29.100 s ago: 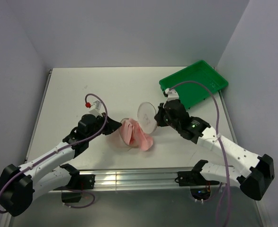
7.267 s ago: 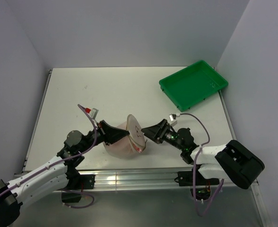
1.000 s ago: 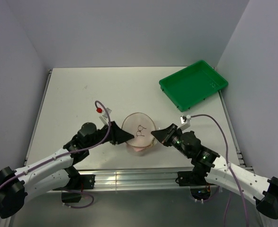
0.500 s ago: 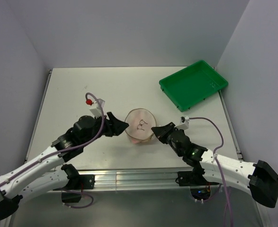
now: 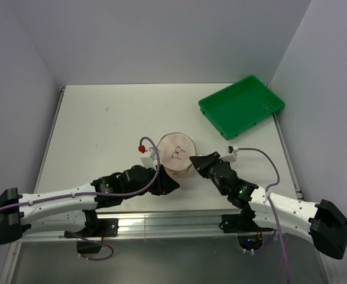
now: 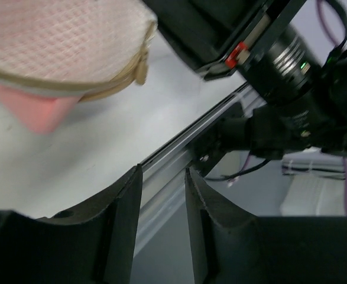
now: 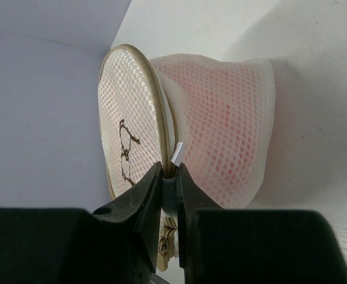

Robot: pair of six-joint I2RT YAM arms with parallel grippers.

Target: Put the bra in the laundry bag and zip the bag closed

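The laundry bag (image 5: pixel 177 151) rests on the white table (image 5: pixel 102 124) between the two arms, its dark mark (image 5: pixel 177 154) facing up; the green tray (image 5: pixel 244 109) sits well apart at the far right corner.

From above, the right gripper (image 5: pixel 198 165) meets the bag's right rim, but how its jaws stand cannot be made out there. The right wrist view settles it: the right gripper (image 7: pixel 169 174) is pressed nearly together, pinching the tan zip rim where a small white tab (image 7: pixel 176 152) sticks up, possibly the zip pull, though that is hard to confirm. The same view shows the bra (image 7: pixel 226 136) as a pink mass behind the mesh, inside the bag.

The left gripper (image 5: pixel 171 187) lies just beside the bag's near edge. The left wrist view shows its fingers (image 6: pixel 123 207) spread with nothing between them, aimed past the table's metal edge rail (image 6: pixel 179 148). It also shows what the top view hides: a pink corner of the bra (image 6: pixel 34 109) poking out beneath the bag's rim (image 6: pixel 102 83). The right arm (image 6: pixel 279 53) fills the upper right there.
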